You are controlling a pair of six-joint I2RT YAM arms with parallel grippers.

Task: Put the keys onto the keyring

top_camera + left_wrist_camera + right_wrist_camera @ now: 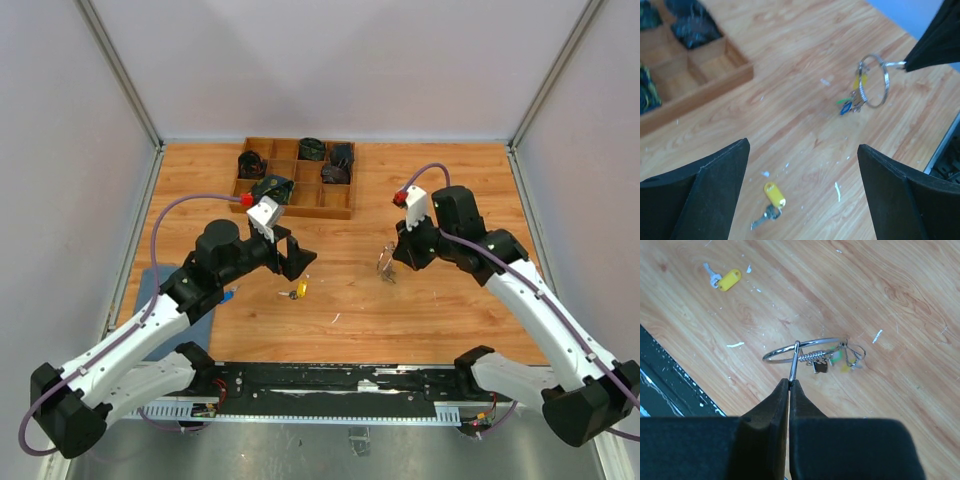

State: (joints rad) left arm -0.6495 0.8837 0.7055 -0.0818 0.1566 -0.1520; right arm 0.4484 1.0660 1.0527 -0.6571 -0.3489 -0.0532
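Several dark bundles (312, 149) lie in the tray (318, 197); left end effector (802, 145) spread, right end effector (790, 383) pinching keyring (812, 356).

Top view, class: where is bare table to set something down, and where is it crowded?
Bare wood: the far corner right of the tray, and the stretch between the yellow key and the keyring. Crowded: the tray's compartments.
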